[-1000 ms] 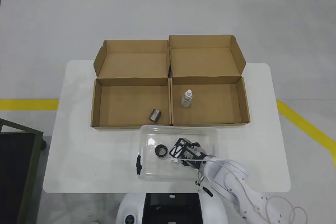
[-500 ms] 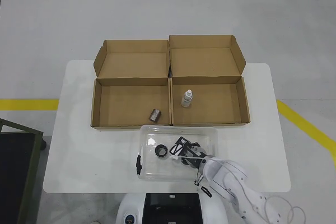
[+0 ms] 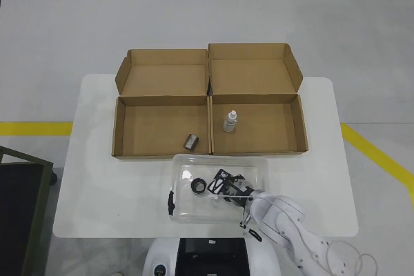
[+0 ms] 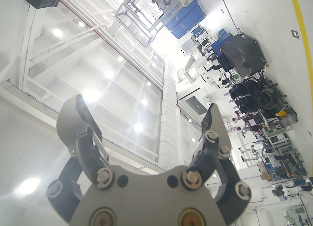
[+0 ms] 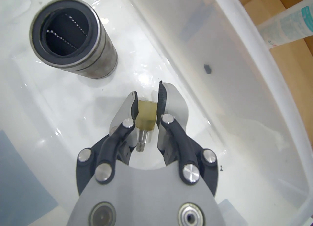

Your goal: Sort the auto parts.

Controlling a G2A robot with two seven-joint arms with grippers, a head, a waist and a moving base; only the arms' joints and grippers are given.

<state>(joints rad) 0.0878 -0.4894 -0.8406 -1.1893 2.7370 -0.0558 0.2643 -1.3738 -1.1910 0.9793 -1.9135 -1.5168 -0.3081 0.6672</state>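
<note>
- Linear bearing: dark metal cylinder, black inner sleeve, open bore up; stands inside clear plastic bin at table's near edge.
- Yellowish part: small translucent block with threaded metal stud; clamped between fingers of right gripper, inside same bin, beside bearing, not touching it.
- Metal cylinder: short, grey, on its side in left cardboard box, near its front right corner.
- White bottle: upright in right cardboard box, left part.
- 2 boxes side by side, lids open.
</note>
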